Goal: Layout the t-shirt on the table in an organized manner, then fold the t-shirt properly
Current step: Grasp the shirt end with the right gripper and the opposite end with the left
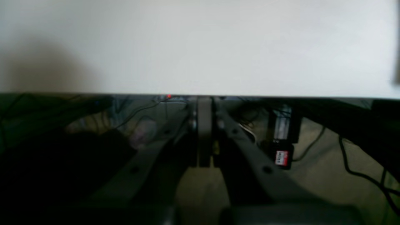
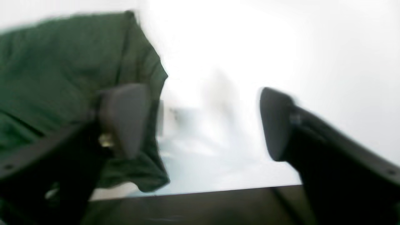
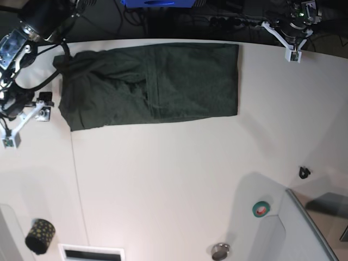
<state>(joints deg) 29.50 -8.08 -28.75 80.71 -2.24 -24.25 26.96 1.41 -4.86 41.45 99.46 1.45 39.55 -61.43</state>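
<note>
The dark green t-shirt point(image 3: 157, 84) lies folded into a wide rectangle along the far part of the white table point(image 3: 174, 179), bunched at its left end. My right gripper point(image 3: 24, 126) is at the shirt's left edge. In the right wrist view it point(image 2: 200, 122) is open with only bare table between the fingers, and the left finger point(image 2: 125, 118) overlaps the edge of the t-shirt point(image 2: 62, 62). My left gripper point(image 3: 292, 53) hangs at the table's far right edge, away from the shirt. The left wrist view shows it point(image 1: 204, 131) shut and empty beyond the edge of the table point(image 1: 200, 47).
On the near right of the table are a green tape roll point(image 3: 261, 207), a small black object point(image 3: 304, 172) and a metal cup point(image 3: 220, 251). A grey tray point(image 3: 315, 228) fills the near right corner. A black dotted roll point(image 3: 39, 235) sits near left. Cables point(image 1: 359, 172) run below the edge.
</note>
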